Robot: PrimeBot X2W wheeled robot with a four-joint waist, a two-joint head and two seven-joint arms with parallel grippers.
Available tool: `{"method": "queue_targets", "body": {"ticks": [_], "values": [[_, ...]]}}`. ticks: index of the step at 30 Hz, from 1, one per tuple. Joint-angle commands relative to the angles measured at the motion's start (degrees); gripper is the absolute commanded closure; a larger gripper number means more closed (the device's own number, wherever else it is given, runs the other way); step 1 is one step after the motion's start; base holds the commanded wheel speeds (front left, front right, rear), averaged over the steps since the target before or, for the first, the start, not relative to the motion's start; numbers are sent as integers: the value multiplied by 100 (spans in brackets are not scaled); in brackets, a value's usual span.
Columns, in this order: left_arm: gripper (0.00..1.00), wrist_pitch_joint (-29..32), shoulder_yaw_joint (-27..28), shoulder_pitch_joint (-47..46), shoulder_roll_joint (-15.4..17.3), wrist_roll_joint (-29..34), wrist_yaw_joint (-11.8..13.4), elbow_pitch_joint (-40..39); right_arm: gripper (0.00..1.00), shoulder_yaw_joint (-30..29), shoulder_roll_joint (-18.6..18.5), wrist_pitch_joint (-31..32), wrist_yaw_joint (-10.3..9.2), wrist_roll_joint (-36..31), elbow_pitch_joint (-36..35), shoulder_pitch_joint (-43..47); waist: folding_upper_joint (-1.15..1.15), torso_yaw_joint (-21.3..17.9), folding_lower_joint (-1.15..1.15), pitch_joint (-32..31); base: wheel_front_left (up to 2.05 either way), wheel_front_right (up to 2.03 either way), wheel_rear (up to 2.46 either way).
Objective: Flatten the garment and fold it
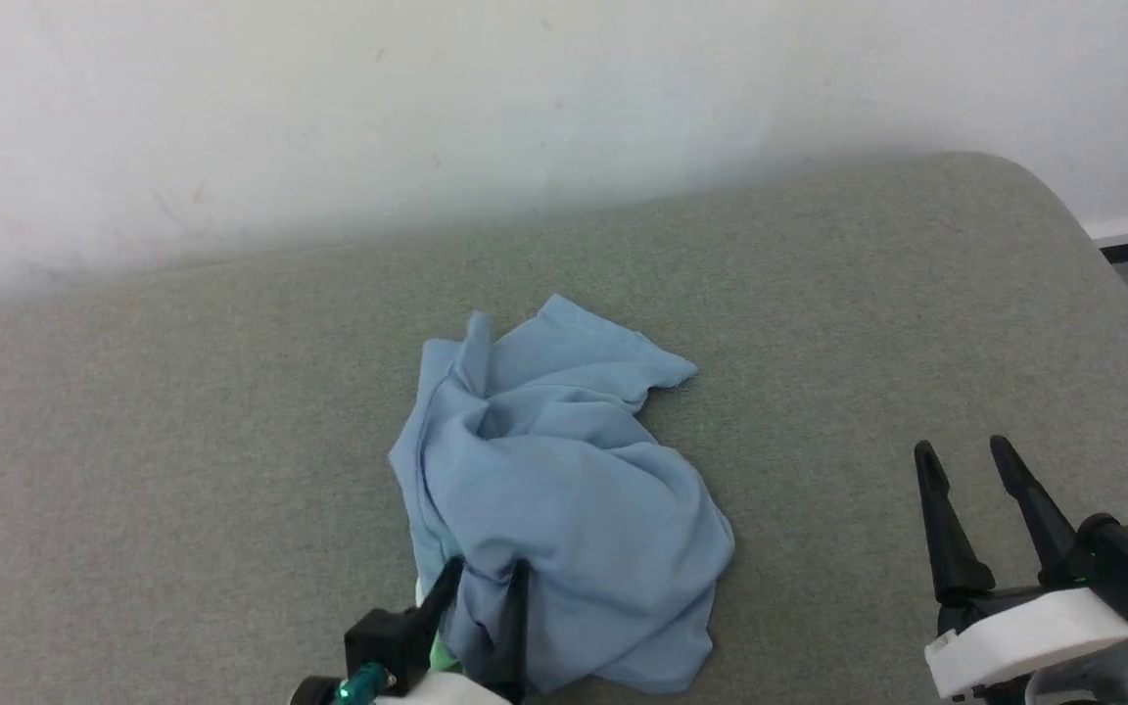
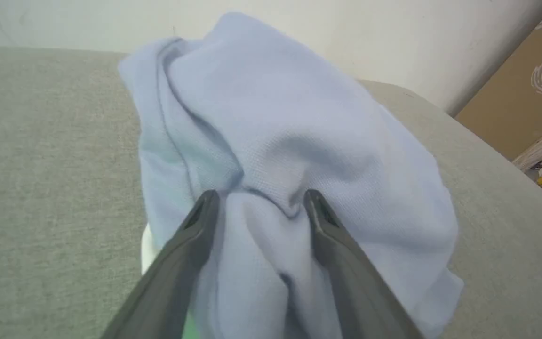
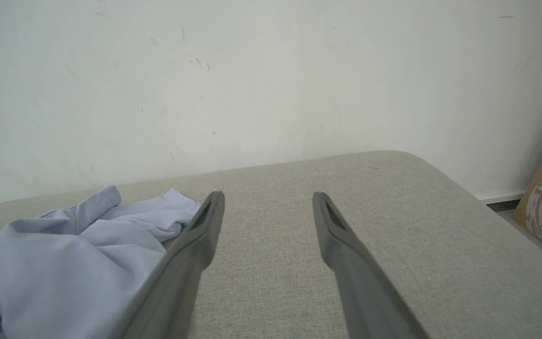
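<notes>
Lying crumpled in the middle of the cushion (image 1: 868, 323), the shirt (image 1: 564, 490) meets your left gripper (image 1: 488, 566) at its near edge: fingers spread wide, a fold bunched loosely between them, nothing pinched. Your right gripper (image 1: 963, 446) hovers well apart over bare cushion, wide open, empty.

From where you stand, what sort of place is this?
Probably an indoor room, perhaps a home: a padded grey-green fabric surface stands against a scuffed white wall, with a crumpled blue garment on it.
</notes>
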Motion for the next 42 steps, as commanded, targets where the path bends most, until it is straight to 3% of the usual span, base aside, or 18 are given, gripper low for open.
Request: {"method": "queue_targets", "body": {"ticks": [1, 9, 13, 21, 27, 34, 42], "values": [[0, -79, 2, -40, -13, 41, 39, -209, 0, -11, 11, -21, -5, 25, 10, 40, 0, 101, 0, -46, 0, 0, 0], [0, -116, 483, -228, -8, 361, -78, -1532, 0, -75, 11, 7, -5, -33, -39, 66, 0, 394, 0, -91, 0, 0, 0], [0, -117, 779, -264, 110, 329, -135, -1657, 0, -94, 11, 27, -5, -32, -47, 82, 0, 493, 0, -107, 0, 0, 0], [0, -117, 1583, 102, 685, 198, -99, -1811, 0, -125, 12, 119, -5, -85, -8, 119, 0, 658, 0, -153, 0, 0, 0], [0, -114, 1725, 351, 816, 82, -131, -1914, 0, -125, 12, 314, -5, -150, 25, 95, 0, 889, 0, -149, 0, 0, 0], [0, -113, 1592, 249, 704, 56, -162, -1850, 0, 681, -6, 1099, -5, -70, 548, -617, 0, 1252, 0, -85, 0, 0, 0], [0, -115, 1395, 11, 531, 88, -203, -1672, 0, 2283, -404, 2550, -5, 638, 1528, -2062, 0, 1612, 0, 13, 0, 0, 0]]}}
